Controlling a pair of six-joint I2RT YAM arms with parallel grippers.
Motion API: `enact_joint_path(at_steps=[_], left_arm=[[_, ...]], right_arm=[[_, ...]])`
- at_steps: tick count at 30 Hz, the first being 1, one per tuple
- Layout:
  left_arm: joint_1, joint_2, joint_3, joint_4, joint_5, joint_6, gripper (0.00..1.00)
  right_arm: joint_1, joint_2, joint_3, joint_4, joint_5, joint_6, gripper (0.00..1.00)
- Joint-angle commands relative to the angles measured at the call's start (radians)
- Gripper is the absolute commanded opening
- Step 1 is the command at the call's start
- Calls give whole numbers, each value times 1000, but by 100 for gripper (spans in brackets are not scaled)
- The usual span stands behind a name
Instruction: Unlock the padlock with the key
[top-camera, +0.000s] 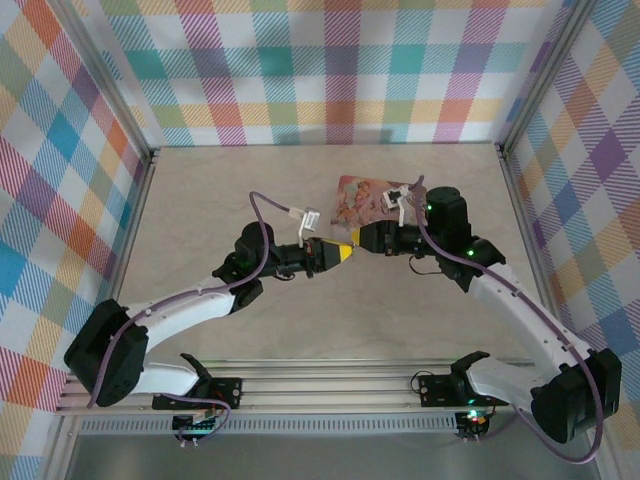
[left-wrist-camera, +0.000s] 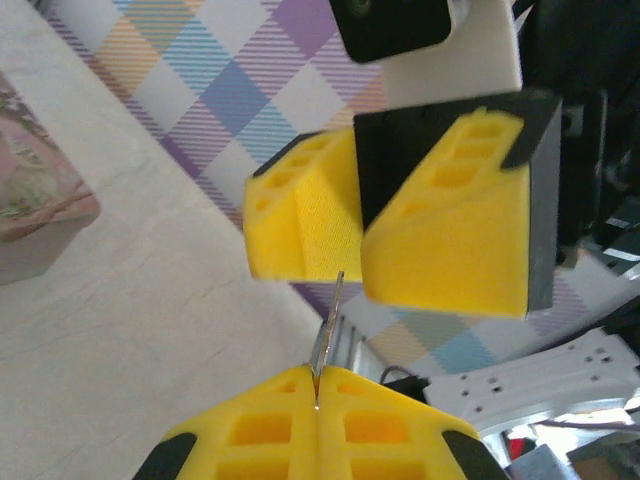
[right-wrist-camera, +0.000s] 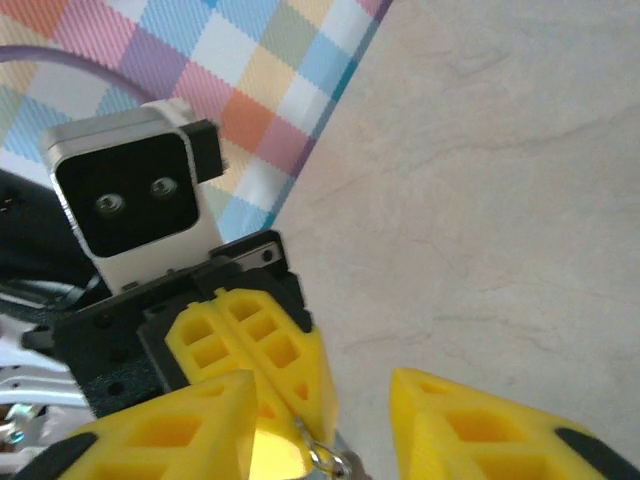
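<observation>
Beige tabletop (top-camera: 250, 180) between plaid walls (top-camera: 300, 60): on the near side of the pink box (top-camera: 372, 200), my left gripper (left-wrist-camera: 316, 400) is clamped on a thin metal sliver (left-wrist-camera: 328, 330), key or lock part I cannot tell. Facing it tip to tip, closer to the box, the right gripper (top-camera: 364, 241) has its jaws partly spread. Where the padlock sits I cannot tell.

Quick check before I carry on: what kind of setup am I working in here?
Most likely a lab robot cell for recording manipulation, not a home or a workshop. A bare beige table is boxed in by plaid cloth walls on aluminium framing, with a slotted mounting rail along its near edge.
</observation>
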Motion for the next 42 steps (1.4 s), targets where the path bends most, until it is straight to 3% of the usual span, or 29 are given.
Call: enact_joint_path(at_steps=[1, 6, 10, 14, 21, 29, 42], left_arm=[[10, -51, 12, -152, -54, 134, 0], [11, -91, 11, -352, -142, 281, 0], [13, -129, -26, -403, -231, 355, 0], [16, -152, -47, -468, -265, 401, 0], [16, -203, -142, -435, -332, 406, 0], [18, -156, -144, -397, -303, 420, 0], [17, -123, -138, -392, -282, 446, 0]], right_arm=[[-4, -36, 22, -72, 154, 0, 45], [-2, -19, -7, -221, 410, 22, 45], [65, 38, -113, -153, 641, 92, 45], [122, 176, -70, -167, 751, 88, 52], [141, 352, -15, -89, 865, 117, 52], [141, 530, 58, -21, 944, 119, 52], [141, 648, 125, -4, 1018, 103, 49]])
